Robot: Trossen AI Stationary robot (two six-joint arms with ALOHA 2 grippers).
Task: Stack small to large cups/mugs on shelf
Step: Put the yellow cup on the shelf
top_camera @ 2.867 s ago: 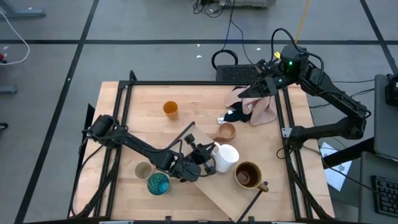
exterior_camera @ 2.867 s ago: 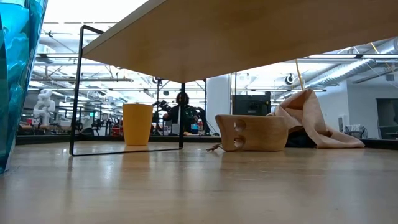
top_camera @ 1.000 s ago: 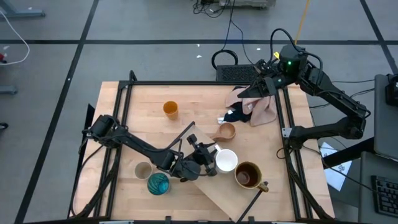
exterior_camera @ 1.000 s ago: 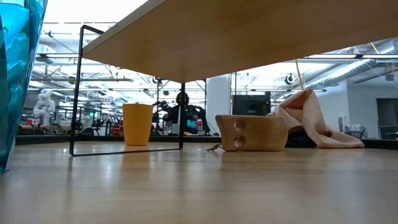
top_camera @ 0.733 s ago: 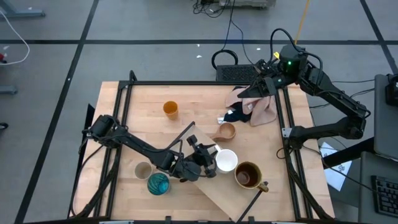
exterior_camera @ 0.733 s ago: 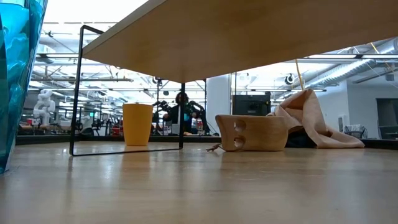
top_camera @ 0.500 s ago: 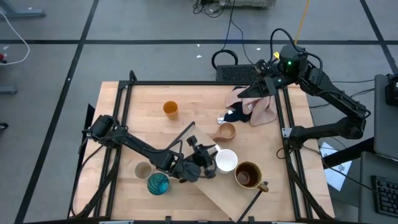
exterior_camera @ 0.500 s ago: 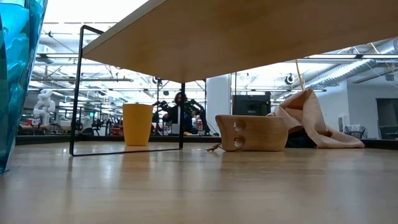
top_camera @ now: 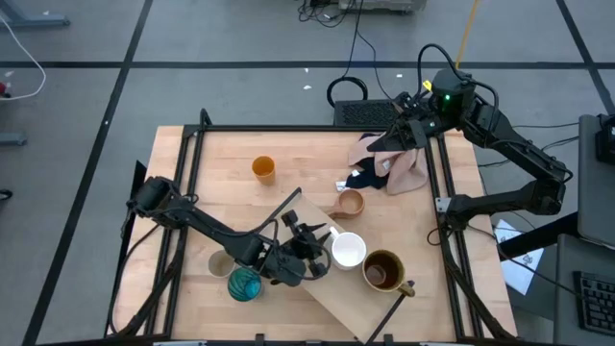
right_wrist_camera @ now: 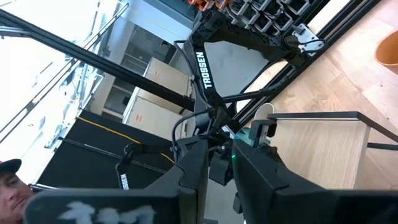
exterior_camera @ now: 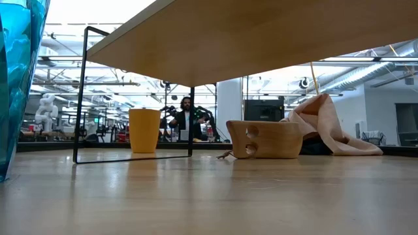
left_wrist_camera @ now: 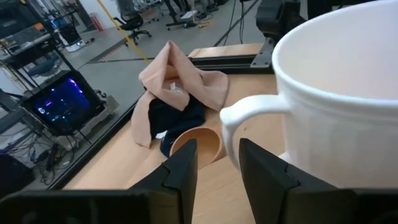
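Observation:
The white mug (top_camera: 348, 250) stands upright on the shelf (top_camera: 338, 300), a light board lying slantwise at the table's near middle. My left gripper (top_camera: 315, 258) is open and level, just left of the mug; its handle (left_wrist_camera: 239, 115) points at the fingers (left_wrist_camera: 219, 155). The dark brown mug (top_camera: 383, 272) stands right of the white one. On the table stand the tan cup (top_camera: 351, 203), orange cup (top_camera: 264, 170), teal cup (top_camera: 244, 284) and beige-grey cup (top_camera: 220, 263). My right gripper (top_camera: 408, 130) waits open at the far right corner. My left gripper comes level from the table's left at the white mug's handle (left_wrist_camera: 231, 146). The handle's outer curve lies between the two fingertips, nearer one finger (left_wrist_camera: 258, 165). Whether a finger touches it, I cannot tell.
A pink cloth (top_camera: 404, 165) lies heaped over a navy cloth (top_camera: 368, 178) at the far right, below my right gripper. Black frame rails run along the table's edges. The board's underside (exterior_camera: 261, 39) stands raised above the tabletop in the low view. A person shows far off.
My left arm has shifted a little toward the table's near edge, and its gripper has drawn slightly left along the shelf. The white mug has stayed nearly where it was.

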